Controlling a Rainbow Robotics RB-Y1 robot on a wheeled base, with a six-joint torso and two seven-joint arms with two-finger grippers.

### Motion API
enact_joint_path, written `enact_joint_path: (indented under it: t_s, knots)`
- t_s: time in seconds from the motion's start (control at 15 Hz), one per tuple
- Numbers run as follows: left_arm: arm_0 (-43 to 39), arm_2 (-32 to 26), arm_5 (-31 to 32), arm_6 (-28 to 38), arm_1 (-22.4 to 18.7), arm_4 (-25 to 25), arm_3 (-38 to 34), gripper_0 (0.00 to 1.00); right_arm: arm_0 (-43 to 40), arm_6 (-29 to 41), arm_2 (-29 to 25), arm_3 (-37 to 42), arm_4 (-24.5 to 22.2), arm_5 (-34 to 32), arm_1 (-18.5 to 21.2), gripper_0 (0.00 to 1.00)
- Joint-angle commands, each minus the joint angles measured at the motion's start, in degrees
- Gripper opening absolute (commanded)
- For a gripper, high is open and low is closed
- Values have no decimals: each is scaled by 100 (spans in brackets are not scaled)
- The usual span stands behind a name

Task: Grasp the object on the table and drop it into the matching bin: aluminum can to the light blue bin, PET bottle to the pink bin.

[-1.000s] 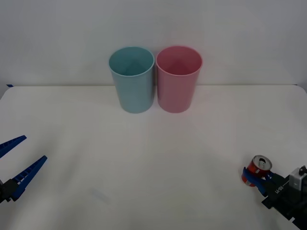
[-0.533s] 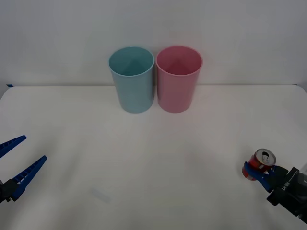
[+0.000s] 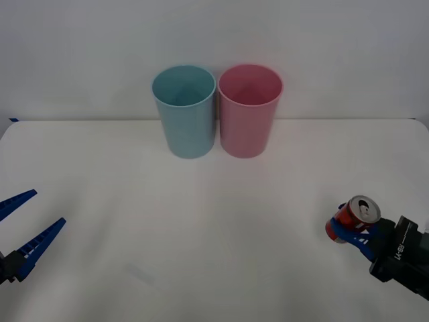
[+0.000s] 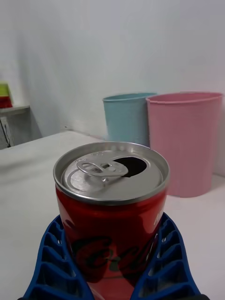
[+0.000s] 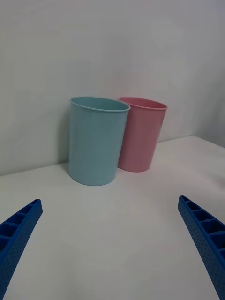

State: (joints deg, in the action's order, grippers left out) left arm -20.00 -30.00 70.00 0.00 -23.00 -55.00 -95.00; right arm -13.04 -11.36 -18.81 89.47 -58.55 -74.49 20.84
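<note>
My right gripper (image 3: 354, 236) is shut on the red aluminum can (image 3: 351, 219), held tilted a little above the white table (image 3: 214, 221) at the front right. In the right wrist view the can (image 4: 111, 220) stands between the blue fingers (image 4: 51, 262), its silver lid and pull tab facing up. The light blue bin (image 3: 185, 111) and the pink bin (image 3: 249, 109) stand side by side at the table's far middle. At the front left, my left gripper (image 3: 19, 228) waits open with nothing between its fingers.
A plain white wall rises behind the bins. The light blue bin (image 5: 97, 139) and pink bin (image 5: 141, 133) stand ahead of the left gripper across bare tabletop. A shelf with small coloured items (image 4: 5, 96) shows far off in the room.
The right gripper has lifted the can off the table and carried it slightly up and to the left, tilting it. The left arm has stayed still.
</note>
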Motion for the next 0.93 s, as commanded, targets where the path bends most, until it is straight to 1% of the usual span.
enact_joint_path:
  t_s: [0.07,0.13,0.2,0.27,0.4,0.47,0.6,0.67,0.8,0.93]
  knots:
    - [0,0,0,0,0,0,0,100,29,107,238,484,-24,67,122,0]
    - [0,0,0,0,0,0,0,100,65,151,335,659,-24,111,174,0]
    - [0,0,0,0,0,0,0,100,91,221,379,879,-121,155,201,0]
    - [0,0,0,0,0,0,0,100,126,450,379,1090,-297,172,210,0]
    - [0,0,0,0,0,0,0,100,214,1118,379,1767,-736,348,201,0]
    - [0,0,0,0,0,0,0,100,240,1329,458,1951,-824,497,201,0]
    - [0,0,0,0,0,0,0,100,478,1619,836,2039,-824,840,262,0]
    - [0,0,0,0,0,0,0,100,636,1645,967,2039,-833,989,289,0]
    - [0,0,0,0,0,0,0,100,1040,1742,1398,2039,-842,1438,394,0]
    - [0,0,0,0,0,0,0,100,1462,2032,1925,2039,-842,2027,552,0]
